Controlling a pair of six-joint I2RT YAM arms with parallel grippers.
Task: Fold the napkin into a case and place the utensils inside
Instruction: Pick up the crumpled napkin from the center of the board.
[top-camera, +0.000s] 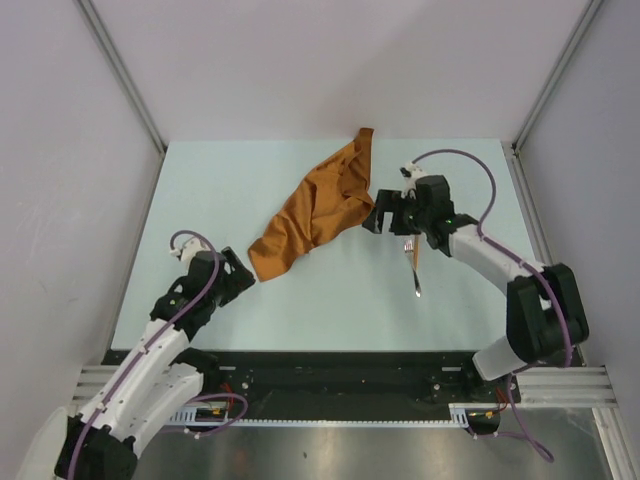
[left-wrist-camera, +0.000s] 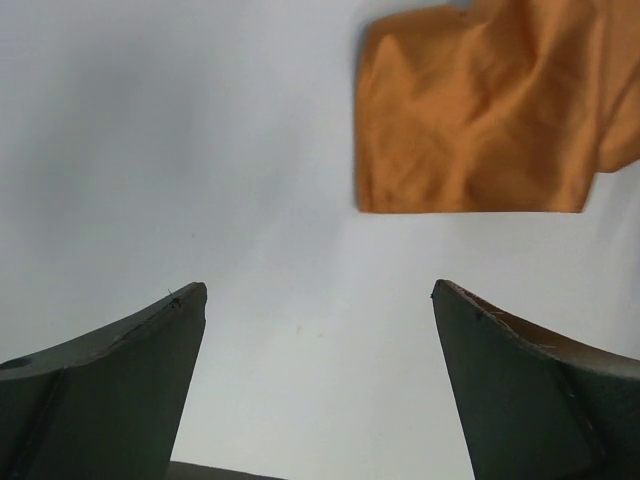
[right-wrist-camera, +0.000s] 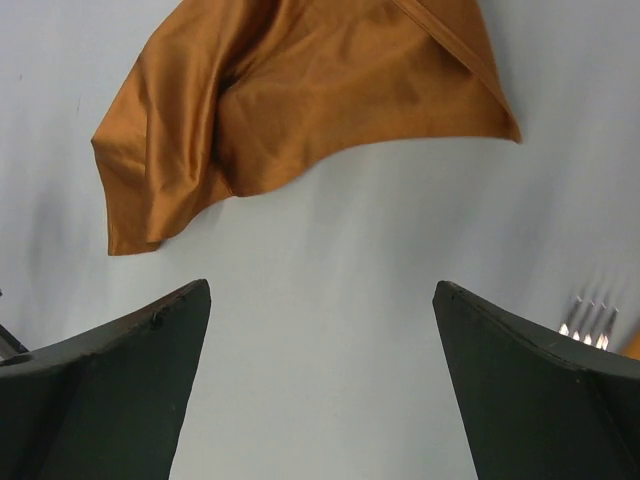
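Item: napkin, crumpled, unfolded. Left gripper & right gripper: both wide, empty. Rec: pinch corners, spread flat first (utensils wait nr right gripper).

The napkin lies rumpled on the table at the top. Below it the right gripper is spread wide. The fork shows only its tines, at the right edge
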